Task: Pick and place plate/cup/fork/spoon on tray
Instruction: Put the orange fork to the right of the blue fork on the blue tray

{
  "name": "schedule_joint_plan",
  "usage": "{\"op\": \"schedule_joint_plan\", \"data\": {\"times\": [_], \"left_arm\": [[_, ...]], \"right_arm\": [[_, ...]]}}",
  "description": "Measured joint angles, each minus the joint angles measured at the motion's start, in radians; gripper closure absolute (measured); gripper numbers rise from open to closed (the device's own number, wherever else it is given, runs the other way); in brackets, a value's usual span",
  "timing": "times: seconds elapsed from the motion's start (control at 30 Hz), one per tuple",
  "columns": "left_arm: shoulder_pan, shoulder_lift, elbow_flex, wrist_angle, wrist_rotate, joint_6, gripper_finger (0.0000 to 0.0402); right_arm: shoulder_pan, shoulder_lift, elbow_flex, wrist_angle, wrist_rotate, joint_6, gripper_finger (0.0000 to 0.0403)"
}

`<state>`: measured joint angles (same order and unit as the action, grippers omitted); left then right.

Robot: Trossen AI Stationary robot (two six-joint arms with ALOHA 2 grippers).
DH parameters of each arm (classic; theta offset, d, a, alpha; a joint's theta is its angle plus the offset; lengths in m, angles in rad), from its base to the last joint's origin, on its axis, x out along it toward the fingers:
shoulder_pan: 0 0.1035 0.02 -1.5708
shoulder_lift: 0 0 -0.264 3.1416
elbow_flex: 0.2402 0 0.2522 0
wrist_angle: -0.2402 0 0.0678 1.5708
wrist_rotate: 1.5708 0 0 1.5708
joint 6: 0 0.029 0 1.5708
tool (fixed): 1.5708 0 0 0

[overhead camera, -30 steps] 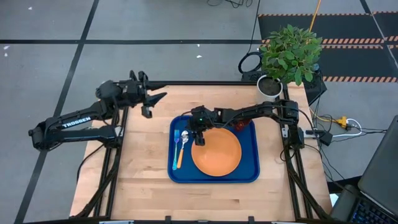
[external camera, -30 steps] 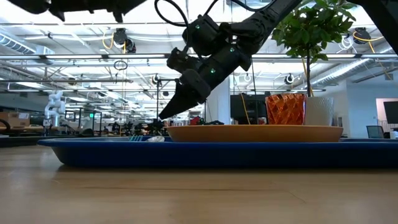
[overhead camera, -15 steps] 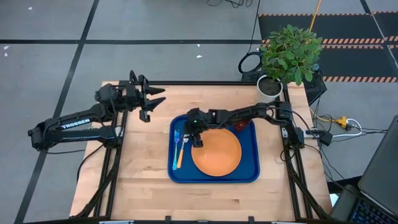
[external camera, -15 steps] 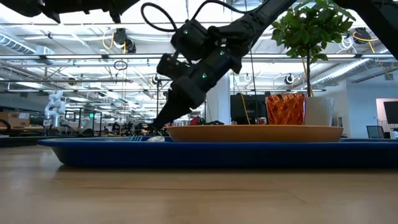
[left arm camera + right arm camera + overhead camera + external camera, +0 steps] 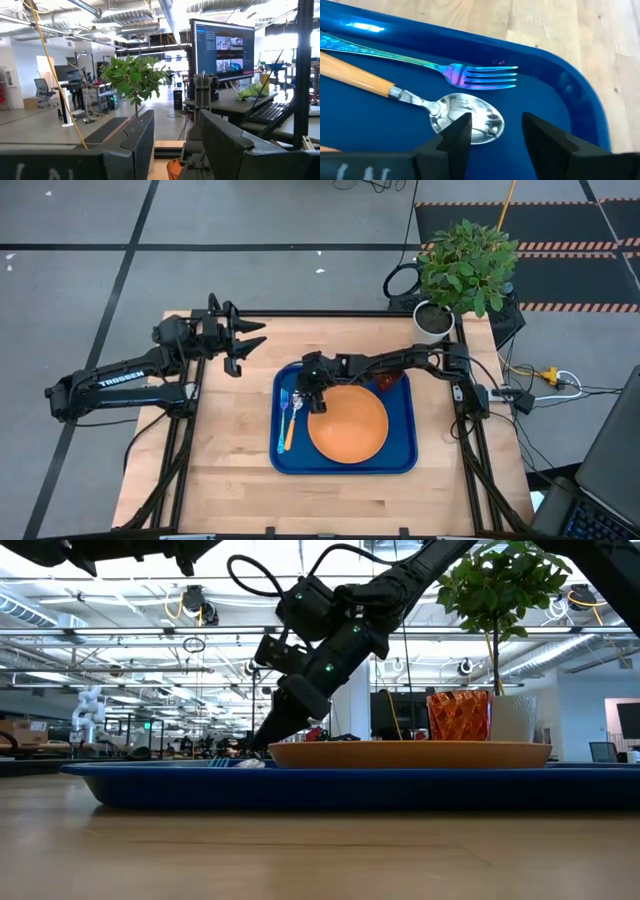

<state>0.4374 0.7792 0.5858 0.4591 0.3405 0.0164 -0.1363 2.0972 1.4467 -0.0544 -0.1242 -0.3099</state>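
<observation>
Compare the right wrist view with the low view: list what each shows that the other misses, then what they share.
Only the right wrist view: the fork tines and the spoon bowl plainly, side by side on the tray floor, with the right gripper open just above the spoon.

Only the low view: the cup standing behind the plate, and the plant pot beyond.

Both: the blue tray and the right gripper lowered over its cutlery end.

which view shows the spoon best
The right wrist view: the spoon fills the picture, silver bowl and orange handle clear, lying in the tray beside the fork. The high view shows it whole but small, orange handle and silver bowl. The low view shows just a glint at the rim; the left wrist view misses it.
</observation>
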Motion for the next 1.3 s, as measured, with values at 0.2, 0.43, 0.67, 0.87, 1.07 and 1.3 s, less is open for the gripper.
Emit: {"op": "schedule_joint_plan", "data": {"times": [0.2,0.43,0.67,0.87,1.07,1.3], "left_arm": [[0.000,0.000,0.000,0.000,0.000,0.004,0.0240],[0.001,0.000,0.000,-0.009,-0.001,0.004,0.0240],[0.001,0.000,0.000,-0.009,-0.001,0.004,0.0240],[0.001,0.000,0.000,-0.009,-0.001,0.005,0.0240],[0.001,0.000,0.000,-0.013,-0.002,0.005,0.0240],[0.001,0.000,0.000,-0.013,-0.002,0.005,0.0240]], "right_arm": [[-0.007,0.000,0.000,0.017,0.049,-0.015,0.0234],[-0.008,0.000,0.000,0.020,0.049,-0.020,0.0234],[-0.008,0.000,0.000,0.016,0.046,-0.045,0.0234],[0.001,0.015,-0.018,0.025,0.045,-0.126,0.0234],[0.004,0.034,-0.021,0.052,0.046,-0.156,0.0234],[0.003,0.037,-0.021,0.074,0.049,-0.151,0.0234]]}}
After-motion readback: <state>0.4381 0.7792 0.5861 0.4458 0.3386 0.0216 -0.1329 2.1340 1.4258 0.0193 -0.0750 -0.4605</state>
